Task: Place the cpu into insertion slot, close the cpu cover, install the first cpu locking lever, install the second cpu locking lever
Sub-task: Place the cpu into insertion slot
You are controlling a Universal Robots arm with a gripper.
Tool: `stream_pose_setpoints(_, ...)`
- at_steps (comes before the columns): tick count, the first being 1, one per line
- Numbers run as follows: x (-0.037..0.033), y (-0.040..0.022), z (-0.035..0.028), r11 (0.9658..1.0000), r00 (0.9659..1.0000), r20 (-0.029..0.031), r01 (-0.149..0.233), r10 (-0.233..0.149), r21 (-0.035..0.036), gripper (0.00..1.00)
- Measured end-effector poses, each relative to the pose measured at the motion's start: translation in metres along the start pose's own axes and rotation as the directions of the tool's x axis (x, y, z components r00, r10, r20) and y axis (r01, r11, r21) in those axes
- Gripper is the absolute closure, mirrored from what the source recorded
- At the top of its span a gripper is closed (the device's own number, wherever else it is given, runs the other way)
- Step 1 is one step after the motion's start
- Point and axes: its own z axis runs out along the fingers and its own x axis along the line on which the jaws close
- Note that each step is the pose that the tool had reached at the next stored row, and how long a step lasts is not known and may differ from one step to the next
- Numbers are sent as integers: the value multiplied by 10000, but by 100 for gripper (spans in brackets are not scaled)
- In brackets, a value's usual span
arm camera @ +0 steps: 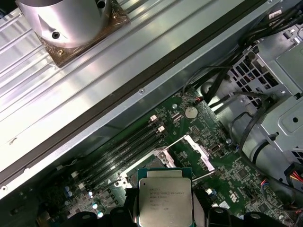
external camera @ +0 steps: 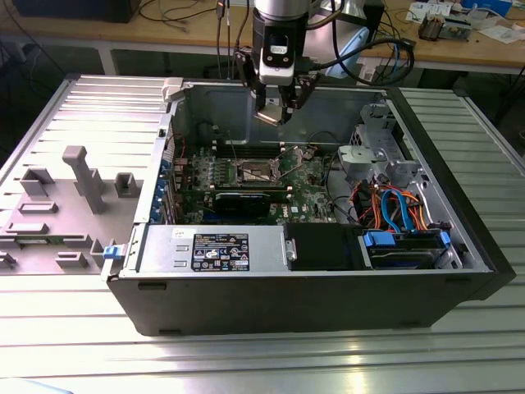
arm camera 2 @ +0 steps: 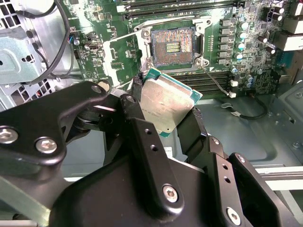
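Observation:
My gripper (external camera: 275, 113) hangs above the open computer case, shut on the cpu (arm camera 2: 165, 101), a flat square chip with a silvery top and green rim. In both wrist views, black fingers (arm camera 2: 137, 101) clamp two opposite edges of the cpu (arm camera: 164, 201). The insertion slot (arm camera 2: 173, 47) lies bare on the green motherboard, below and apart from the chip. The cpu cover (arm camera 2: 122, 56), a silvery frame with a window, stands swung open beside the slot. A thin wire locking lever (arm camera 2: 215, 81) sticks out raised from the slot's corner. In the exterior view the slot (external camera: 254, 171) sits below the gripper.
Around the slot run memory slots (arm camera 2: 180, 7) and capacitors (arm camera 2: 241, 35). A long black card (external camera: 246, 199) lies in front of the slot. A drive cage (external camera: 373, 152) with coloured cables stands at the exterior view's right, the power supply (external camera: 213, 249) in front. Case walls (external camera: 189, 107) enclose it all.

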Motion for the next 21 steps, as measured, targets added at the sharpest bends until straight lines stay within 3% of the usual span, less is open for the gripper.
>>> stream_pose_setpoints(21, 0, 0, 0, 9995, 9995, 28, -321, 321, -7, 45)
